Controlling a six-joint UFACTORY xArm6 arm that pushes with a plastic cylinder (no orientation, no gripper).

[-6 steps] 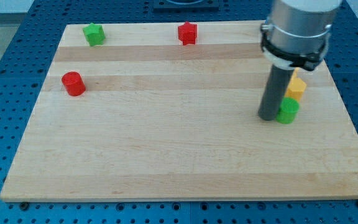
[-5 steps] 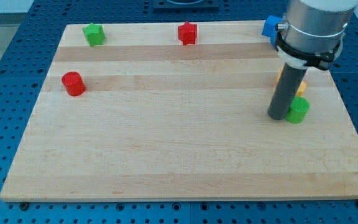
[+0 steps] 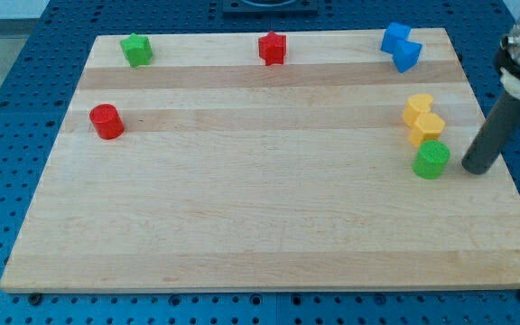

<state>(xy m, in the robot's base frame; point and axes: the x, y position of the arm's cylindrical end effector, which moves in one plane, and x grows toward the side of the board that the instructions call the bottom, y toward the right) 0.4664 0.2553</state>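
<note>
A: What changed? Quick.

B: My tip (image 3: 476,170) was on the view's left side of the green cylinder (image 3: 431,160) a moment ago, right against it. Now it sits on the view's right of that block, near it with a thin strip of bare wood between them, so not touching. The rod has swung over toward the surface's (image 3: 242,226) right edge.

A: Did the green one move?

B: A little toward the view's right between the earlier shots; it now rests just below the two yellow blocks (image 3: 422,117). Those were half hidden behind the rod and are fully in sight now, as is the blue pair (image 3: 401,45) at the top right corner.

A: Meaning?

B: Contact is broken; nothing is being pushed at this instant.

A: Orientation, long axis?

B: The rod leans, upper part toward the view's right and top, lower end down-left on the wood. The green cylinder stands upright, round face up, so no sideways heading to call.

A: Claw?

B: None on this rig, only the rod, so no open or closed state to give.

A: The rest?

B: Red cylinder (image 3: 106,121) at left, green block (image 3: 136,50) and red block (image 3: 273,48) along the top, all unmoved.
</note>
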